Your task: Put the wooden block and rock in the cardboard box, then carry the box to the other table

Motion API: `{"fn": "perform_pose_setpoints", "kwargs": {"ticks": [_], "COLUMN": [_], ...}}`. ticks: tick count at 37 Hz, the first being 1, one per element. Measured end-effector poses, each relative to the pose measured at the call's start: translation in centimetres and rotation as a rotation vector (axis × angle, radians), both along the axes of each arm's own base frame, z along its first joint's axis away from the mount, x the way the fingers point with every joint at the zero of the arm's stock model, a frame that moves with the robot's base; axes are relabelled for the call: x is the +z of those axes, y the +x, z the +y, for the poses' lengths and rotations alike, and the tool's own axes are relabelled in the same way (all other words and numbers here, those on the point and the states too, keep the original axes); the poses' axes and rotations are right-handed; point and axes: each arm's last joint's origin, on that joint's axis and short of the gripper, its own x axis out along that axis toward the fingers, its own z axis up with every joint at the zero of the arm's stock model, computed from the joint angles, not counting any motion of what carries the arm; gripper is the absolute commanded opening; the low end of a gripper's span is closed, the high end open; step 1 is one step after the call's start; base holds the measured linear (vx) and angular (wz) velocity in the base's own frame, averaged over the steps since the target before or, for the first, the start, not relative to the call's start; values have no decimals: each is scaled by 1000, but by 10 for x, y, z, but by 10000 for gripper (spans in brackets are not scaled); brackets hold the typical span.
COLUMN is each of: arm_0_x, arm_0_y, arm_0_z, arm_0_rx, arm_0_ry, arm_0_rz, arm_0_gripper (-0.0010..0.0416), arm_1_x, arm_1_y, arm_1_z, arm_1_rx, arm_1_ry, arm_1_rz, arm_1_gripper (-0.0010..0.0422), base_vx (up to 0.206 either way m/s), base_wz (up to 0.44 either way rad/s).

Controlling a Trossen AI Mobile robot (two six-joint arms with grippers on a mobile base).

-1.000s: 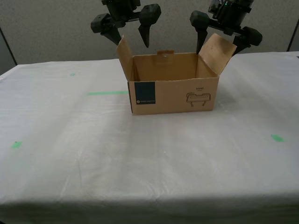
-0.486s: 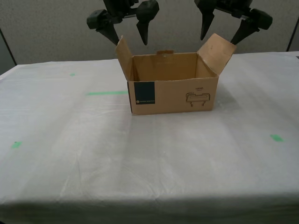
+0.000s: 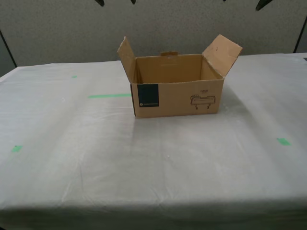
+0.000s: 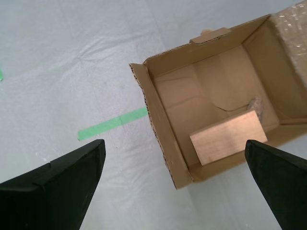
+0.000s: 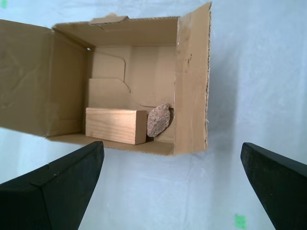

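The cardboard box (image 3: 177,98) stands open on the other table (image 3: 153,167), its teal label and line drawing facing the exterior camera. Inside it lie the wooden block (image 5: 115,125) and the rock (image 5: 158,120), touching each other against one wall. The block (image 4: 228,136) and a sliver of the rock (image 4: 256,105) also show in the second wrist view. My first gripper (image 5: 171,146) hangs open high above the box, holding nothing. My second gripper (image 4: 175,146) is likewise open and empty, above the box's rim (image 4: 158,120). In the exterior view only dark fingertips (image 3: 262,4) show at the top edge.
Green tape marks lie on the wrinkled whitish cover: a strip (image 3: 109,95) beside the box toward the exterior view's left and small pieces (image 3: 283,141) (image 3: 17,148) nearer the front. A grey partition wall (image 3: 57,33) stands behind the table.
Both grippers have risen from just above the box flaps until almost out of the exterior view's top. The box has not moved.
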Motion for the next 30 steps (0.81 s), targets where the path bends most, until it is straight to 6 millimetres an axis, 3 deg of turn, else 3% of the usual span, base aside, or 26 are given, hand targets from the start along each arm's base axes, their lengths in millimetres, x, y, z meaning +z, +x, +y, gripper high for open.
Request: {"fn": "perform_pose_setpoints", "kwargs": {"ticks": [17,22,30], "arm_0_x": [63,78,95], "arm_0_y": [-82,-109,-150], "arm_0_z": [-21,-28,-38], "arm_0_rx": [30,32,37], "arm_0_ry": [9,19,38], "arm_0_rz": [-99,-142,-221], "arm_0_gripper": [398,398,398], "arm_1_x": [66,71,63], "arm_1_y": [-76,-98,-131], "arm_1_z": [8,9,14], "arm_1_rx": [-76,-90,-113], "arm_1_ry": [-68,-94,-113], "arm_1_rz": [-76,-77,-56], "arm_1_gripper": [398,398,398], "base_vx": [0,0,0], "base_wz": [0,0,0]}}
